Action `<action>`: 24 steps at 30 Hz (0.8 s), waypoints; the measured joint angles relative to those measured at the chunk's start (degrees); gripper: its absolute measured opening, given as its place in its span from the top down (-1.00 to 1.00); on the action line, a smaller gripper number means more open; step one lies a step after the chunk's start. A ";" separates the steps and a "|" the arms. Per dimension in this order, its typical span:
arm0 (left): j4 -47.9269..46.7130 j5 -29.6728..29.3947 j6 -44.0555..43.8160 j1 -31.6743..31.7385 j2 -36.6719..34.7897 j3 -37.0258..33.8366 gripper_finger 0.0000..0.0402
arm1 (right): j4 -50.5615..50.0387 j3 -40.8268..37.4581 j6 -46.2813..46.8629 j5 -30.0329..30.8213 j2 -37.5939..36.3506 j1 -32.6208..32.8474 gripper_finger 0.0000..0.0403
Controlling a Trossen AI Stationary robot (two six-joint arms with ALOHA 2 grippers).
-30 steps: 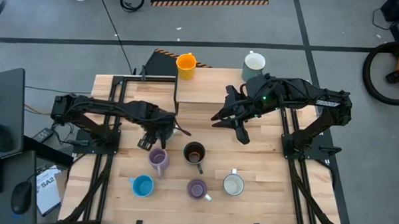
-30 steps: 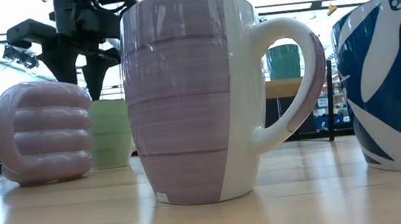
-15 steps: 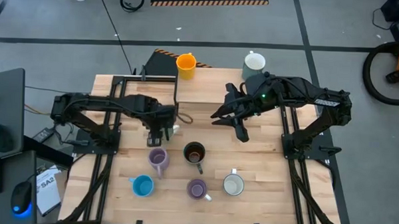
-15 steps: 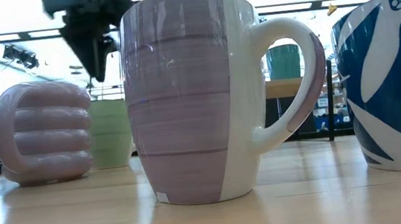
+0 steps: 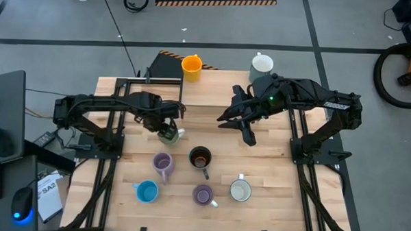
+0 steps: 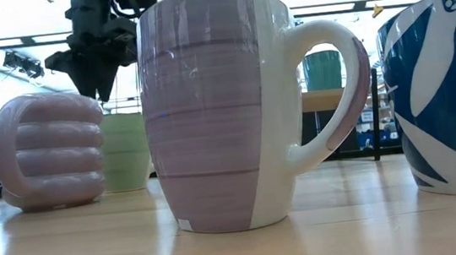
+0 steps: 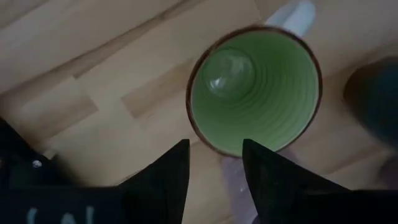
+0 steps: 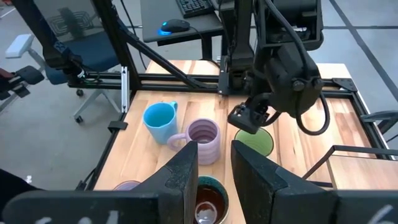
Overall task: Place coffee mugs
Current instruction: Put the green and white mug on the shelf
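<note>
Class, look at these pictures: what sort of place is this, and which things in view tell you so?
Probably a robotics lab or workshop. Two robot arms are mounted on a wooden table standing on a bare concrete floor. A desk with a keyboard and an office chair stand beside it, and cables trail across the floor.

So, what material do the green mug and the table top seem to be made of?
The green mug looks like glazed ceramic: its inside is glossy with fine ridged rings and a bright reflection at the bottom, and the rim is brownish. The table top looks like light wooden planks with a smooth, faintly shiny finish: plank seams and grain show. The left tool hovers over the mug.
</note>
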 joint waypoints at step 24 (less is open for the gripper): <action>10.28 -3.28 -25.92 -5.67 0.05 -9.21 0.27 | -0.02 -0.01 -1.42 -3.05 0.00 2.47 0.50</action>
